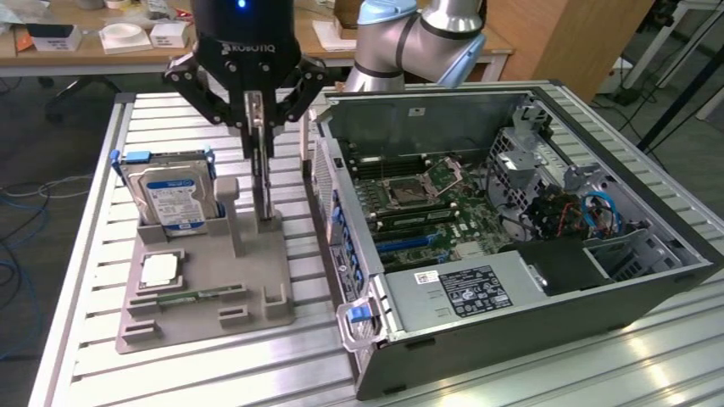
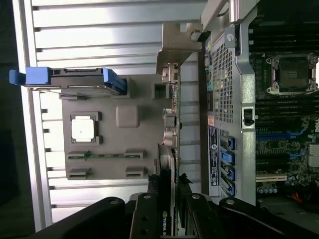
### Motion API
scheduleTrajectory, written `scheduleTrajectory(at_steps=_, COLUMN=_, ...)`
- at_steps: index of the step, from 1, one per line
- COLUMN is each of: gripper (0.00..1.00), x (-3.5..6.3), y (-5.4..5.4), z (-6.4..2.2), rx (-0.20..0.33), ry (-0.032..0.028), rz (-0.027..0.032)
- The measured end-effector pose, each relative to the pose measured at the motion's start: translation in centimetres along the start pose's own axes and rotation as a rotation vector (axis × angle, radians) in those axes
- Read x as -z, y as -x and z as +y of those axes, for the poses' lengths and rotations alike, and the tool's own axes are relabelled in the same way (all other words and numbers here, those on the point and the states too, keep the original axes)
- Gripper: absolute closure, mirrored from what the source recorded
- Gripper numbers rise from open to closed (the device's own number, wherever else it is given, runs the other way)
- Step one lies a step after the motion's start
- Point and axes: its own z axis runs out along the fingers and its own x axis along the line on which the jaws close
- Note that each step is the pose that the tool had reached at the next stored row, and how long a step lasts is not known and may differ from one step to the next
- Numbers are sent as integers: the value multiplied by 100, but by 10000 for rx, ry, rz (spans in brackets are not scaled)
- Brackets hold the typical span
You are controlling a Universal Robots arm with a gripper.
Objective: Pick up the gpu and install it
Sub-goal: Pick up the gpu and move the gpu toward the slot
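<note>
The gpu (image 1: 264, 182) hangs on edge above the grey holder (image 1: 203, 318), a thin dark blade with its lower end clear of the holder's slot. My gripper (image 1: 260, 127) holds its upper end, a finger on each side, shut on the card. In the wrist view the gpu (image 2: 172, 119) runs edge-on from between my fingers (image 2: 149, 209) toward the holder (image 2: 107, 117). The open computer case (image 1: 509, 254) lies just to the exterior view's right, its motherboard (image 1: 442, 212) and blue slots (image 1: 408, 243) exposed.
The holder carries a silver hard drive (image 1: 169, 195) with blue rails, a square processor (image 1: 161, 270) and a narrow memory stick (image 1: 192, 297). The case wall (image 2: 222, 74) stands close beside the card. Everything rests on a slatted metal table (image 1: 80, 280).
</note>
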Motion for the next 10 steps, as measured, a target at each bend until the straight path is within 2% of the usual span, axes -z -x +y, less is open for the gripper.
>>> scheduleTrajectory(at_steps=4, gripper=74, x=74, y=0, z=0, rx=1, ry=0, rz=-1)
scheduleTrajectory(at_steps=10, gripper=74, x=84, y=0, z=0, rx=0, ry=0, rz=-1)
